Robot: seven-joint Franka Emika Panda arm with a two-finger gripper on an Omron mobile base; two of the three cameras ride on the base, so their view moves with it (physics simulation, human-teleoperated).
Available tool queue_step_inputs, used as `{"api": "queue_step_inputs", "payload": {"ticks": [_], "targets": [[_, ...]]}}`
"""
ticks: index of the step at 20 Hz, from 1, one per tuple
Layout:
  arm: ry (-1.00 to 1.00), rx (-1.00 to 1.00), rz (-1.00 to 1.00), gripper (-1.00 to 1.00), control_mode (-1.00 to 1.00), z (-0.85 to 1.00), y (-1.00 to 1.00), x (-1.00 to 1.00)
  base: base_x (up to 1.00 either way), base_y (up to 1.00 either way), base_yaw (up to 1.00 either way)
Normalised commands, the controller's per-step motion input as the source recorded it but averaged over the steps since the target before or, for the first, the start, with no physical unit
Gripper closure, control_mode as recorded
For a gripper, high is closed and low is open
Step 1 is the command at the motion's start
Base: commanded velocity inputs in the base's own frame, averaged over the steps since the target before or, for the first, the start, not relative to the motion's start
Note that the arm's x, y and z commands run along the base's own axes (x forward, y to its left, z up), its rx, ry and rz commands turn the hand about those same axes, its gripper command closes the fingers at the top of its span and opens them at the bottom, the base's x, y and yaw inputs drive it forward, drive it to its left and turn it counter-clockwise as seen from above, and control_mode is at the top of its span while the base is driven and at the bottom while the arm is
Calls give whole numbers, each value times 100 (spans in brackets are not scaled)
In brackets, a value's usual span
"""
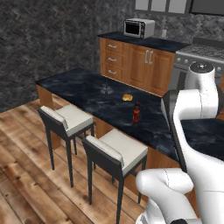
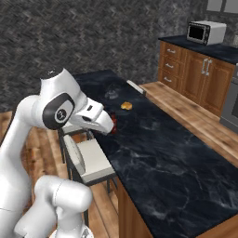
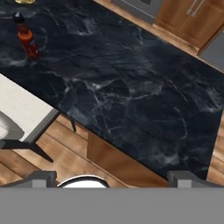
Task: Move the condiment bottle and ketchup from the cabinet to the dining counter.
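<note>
The gripper [image 3: 111, 178] is standing with its jaws wide apart and nothing between them, looking down at the near edge of the dining counter [image 3: 131, 92]. The arm is rising in a tall bend beside the counter, its hand turned downward over the counter's edge. The condiment bottle [image 3: 26, 37] is standing upright on the counter, well apart from the fingertips. The left base view is showing that bottle [image 1: 136, 113] near the stool side of the counter, with a small orange item [image 1: 127, 97] and a glass [image 1: 106, 89] beyond it, plus two stools [image 1: 116, 153] and a microwave [image 1: 138, 28]. In the right base view the arm is covering most of the bottle.
</note>
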Motion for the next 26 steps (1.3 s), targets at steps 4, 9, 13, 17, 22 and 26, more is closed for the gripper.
{"api": "queue_step_inputs", "payload": {"ticks": [4,9,13,17,22,26], "targets": [[1,0,0,-100,-100,0,1,0,0,0,0],[0,0,0,-100,-100,0,0,-5,0,0,0],[0,0,0,-100,100,0,0,0,-57,1,-13],[0,0,0,-100,100,0,0,0,-77,0,-23],[0,0,0,-100,100,0,0,0,-26,13,-67],[0,0,0,-100,100,0,0,0,0,17,-88]]}}
